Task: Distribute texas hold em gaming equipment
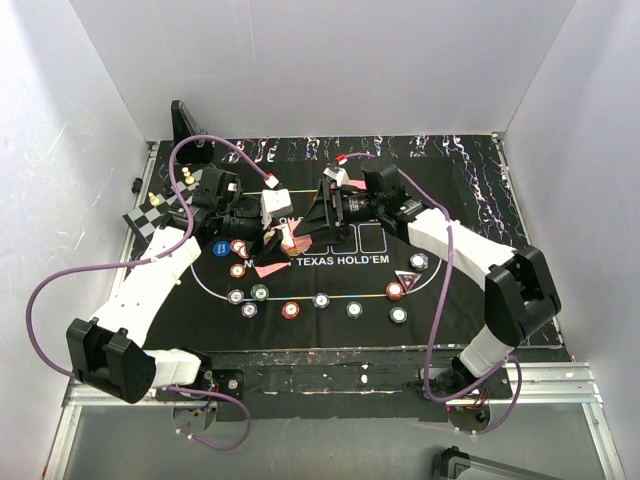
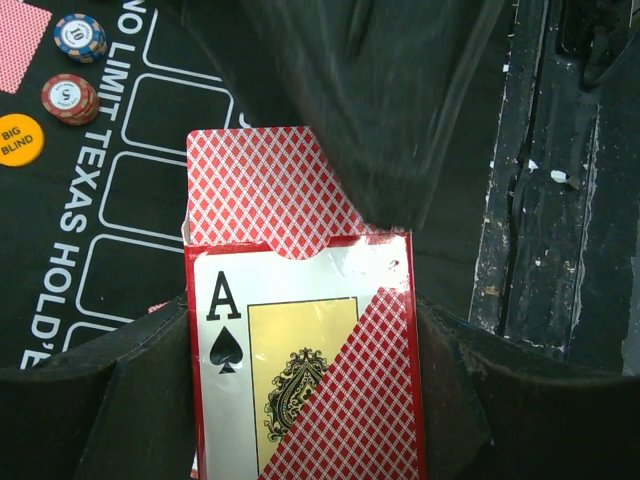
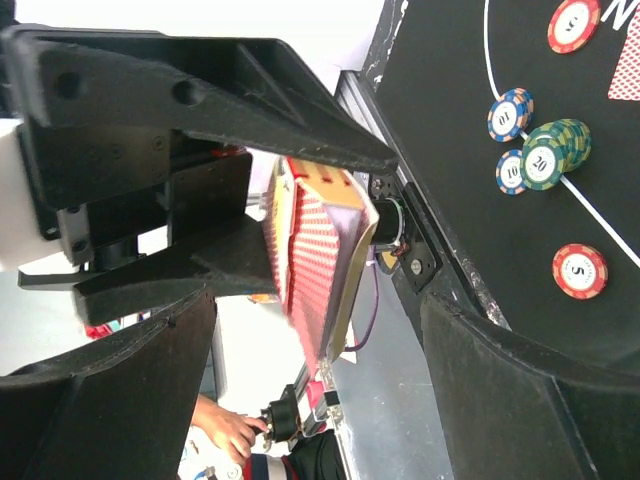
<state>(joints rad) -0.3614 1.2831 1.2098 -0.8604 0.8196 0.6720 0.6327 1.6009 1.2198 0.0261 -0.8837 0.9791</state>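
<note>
Red card box (image 2: 330,420), lengthwise in left pincer (image 2: 305,320)

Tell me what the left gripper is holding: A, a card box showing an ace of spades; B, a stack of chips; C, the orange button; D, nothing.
A: the left gripper is closed on both sides of the card box, ace of spades on its face, with red-backed cards poking out of its top.

top view high behind, looking down over whole worktop (image 1: 470,200); left wrist close above card box (image 2: 300,380); right wrist views same box edge-on, close
</note>
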